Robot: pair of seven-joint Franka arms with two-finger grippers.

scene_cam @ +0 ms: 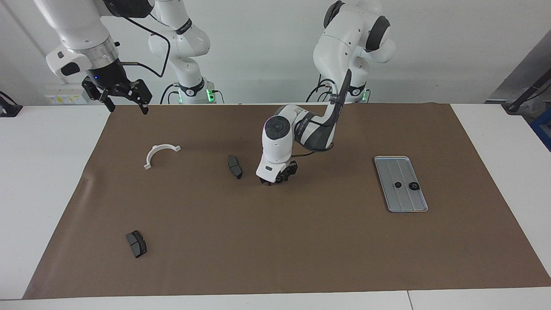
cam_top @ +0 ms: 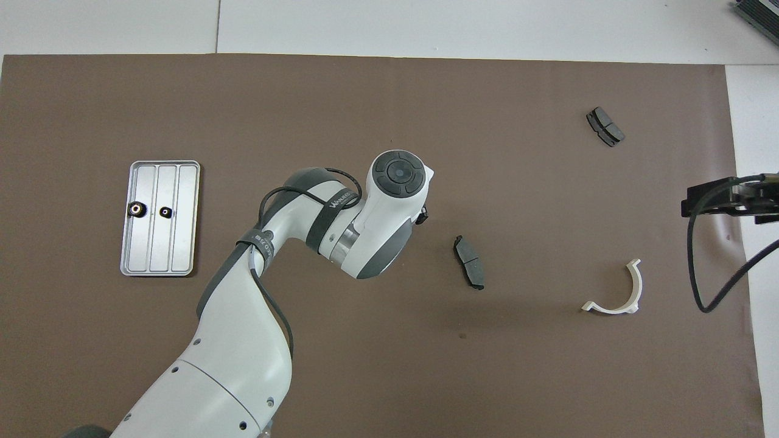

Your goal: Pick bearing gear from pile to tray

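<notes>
**Left gripper low on the mat, beside a brake pad**

In the facing view we first see the right gripper (scene_cam: 125, 95), waiting raised with fingers spread wide. Next come the white bracket (scene_cam: 159, 153), two brake pads (scene_cam: 136, 243) (scene_cam: 235, 166), then the left gripper (scene_cam: 275, 179); we cannot tell its finger state. The tray (scene_cam: 383, 162), toward the left arm's end, holds two black rings (scene_cam: 398, 184) (scene_cam: 413, 186).
</notes>
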